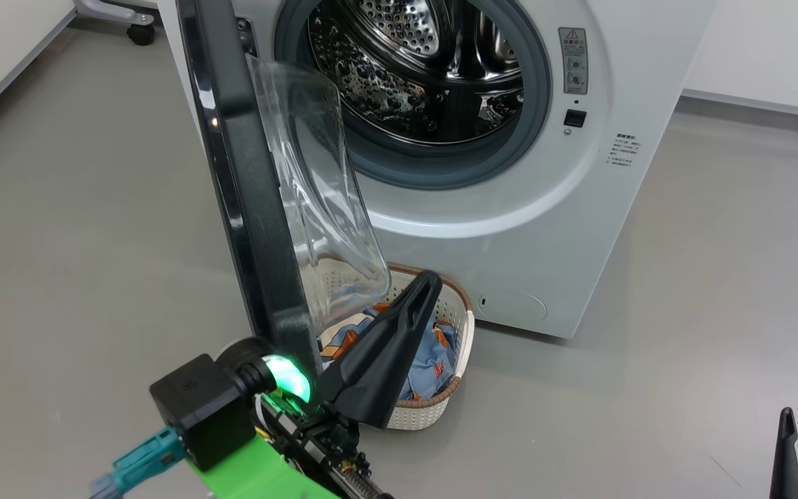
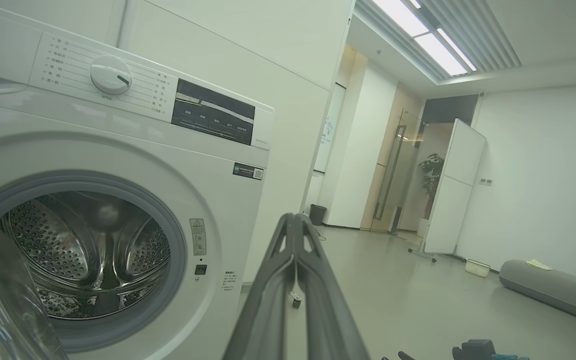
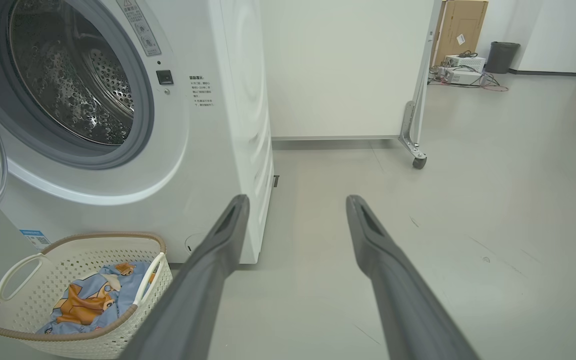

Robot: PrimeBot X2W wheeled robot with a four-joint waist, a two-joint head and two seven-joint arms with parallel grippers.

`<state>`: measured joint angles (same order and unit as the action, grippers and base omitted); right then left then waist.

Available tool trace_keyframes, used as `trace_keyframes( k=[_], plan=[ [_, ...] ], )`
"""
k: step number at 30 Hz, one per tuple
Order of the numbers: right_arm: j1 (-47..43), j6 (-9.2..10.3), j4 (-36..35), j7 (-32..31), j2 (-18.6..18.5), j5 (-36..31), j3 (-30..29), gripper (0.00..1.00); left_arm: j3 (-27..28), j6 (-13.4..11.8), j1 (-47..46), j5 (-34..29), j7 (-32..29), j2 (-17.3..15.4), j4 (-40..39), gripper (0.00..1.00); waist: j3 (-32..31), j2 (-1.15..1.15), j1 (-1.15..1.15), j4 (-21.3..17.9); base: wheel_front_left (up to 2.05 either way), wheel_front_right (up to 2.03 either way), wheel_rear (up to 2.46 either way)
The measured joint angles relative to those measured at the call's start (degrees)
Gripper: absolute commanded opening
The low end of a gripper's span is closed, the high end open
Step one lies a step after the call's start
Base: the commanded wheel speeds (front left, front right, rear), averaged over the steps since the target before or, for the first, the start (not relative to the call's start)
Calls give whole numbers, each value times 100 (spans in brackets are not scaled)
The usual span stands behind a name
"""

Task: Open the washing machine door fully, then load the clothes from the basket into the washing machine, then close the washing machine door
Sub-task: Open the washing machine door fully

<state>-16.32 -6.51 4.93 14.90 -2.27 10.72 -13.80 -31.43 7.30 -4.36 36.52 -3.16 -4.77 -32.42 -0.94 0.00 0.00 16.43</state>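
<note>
Door-opening judged nearly finished; loading not begun.
The washing machine door (image 1: 246, 208) is seen edge-on, about square to the washing machine (image 1: 579, 208); the left gripper (image 1: 429, 278), jaws pressed together, is held beside its glass, above the basket (image 1: 466, 326) where the clothes (image 1: 433, 360) are heaped. The right gripper (image 3: 295, 200) is spread, empty. A further outward push is called for; open floor (image 1: 59, 242) is left beyond the door's rim.
</note>
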Motion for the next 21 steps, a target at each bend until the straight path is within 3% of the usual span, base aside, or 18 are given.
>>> trace_keyframes(
  k=[9,21],
  plan=[
    [35,-18,8,0,12,-27,-24,100,89,-349,318,234,-503,20,586,0,57,0,0,-65,0,0,0],
    [57,-48,7,0,43,-27,-43,100,448,-800,342,-16,-797,-38,1223,0,135,0,0,-113,0,0,0]
  ],
)
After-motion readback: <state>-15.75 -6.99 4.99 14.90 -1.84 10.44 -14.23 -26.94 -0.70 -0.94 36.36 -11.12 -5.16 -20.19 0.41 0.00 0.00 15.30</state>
